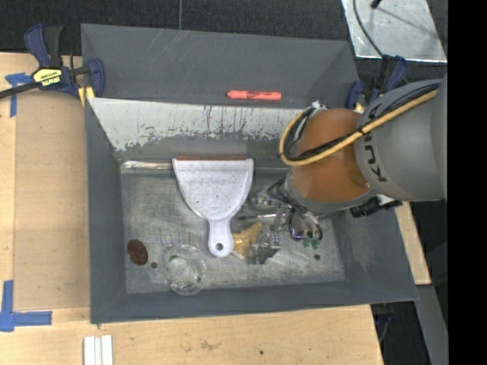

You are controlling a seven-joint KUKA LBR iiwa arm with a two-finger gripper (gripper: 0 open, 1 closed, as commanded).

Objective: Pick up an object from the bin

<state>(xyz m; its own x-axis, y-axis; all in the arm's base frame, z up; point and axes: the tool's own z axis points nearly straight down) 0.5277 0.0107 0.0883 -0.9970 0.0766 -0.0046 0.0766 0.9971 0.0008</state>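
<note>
Pincer (268, 245) lowered close to the floor of the grey metal bin (105, 226), right of centre and toward the near wall, hanging below the arm's orange wrist cover (327, 158). The cover and wiring hide its tip, so how far it is open, and whether it has hold of anything, cannot be told. Nearest item: a small tan-yellow lump (245, 240), just beside the pincer on its left and touching or almost touching the scoop handle. It is judged the likeliest item to be picked, since it lies closest and stands clear of the walls. Its outline is too irregular to give a long axis or a heading. Next outward: a pale speckled hand scoop (213, 185) lying flat at mid-floor, long axis running from far wall to near wall, broad mouth toward the far wall, and handle with its hanging hole pointing at the near wall. This flat pose leaves little for a top-down grip except the handle. Farther left: a clear tumbler (185, 271) near the near wall and a brown disc (138, 252) toward the near left corner, both well apart from the pincer.
</note>
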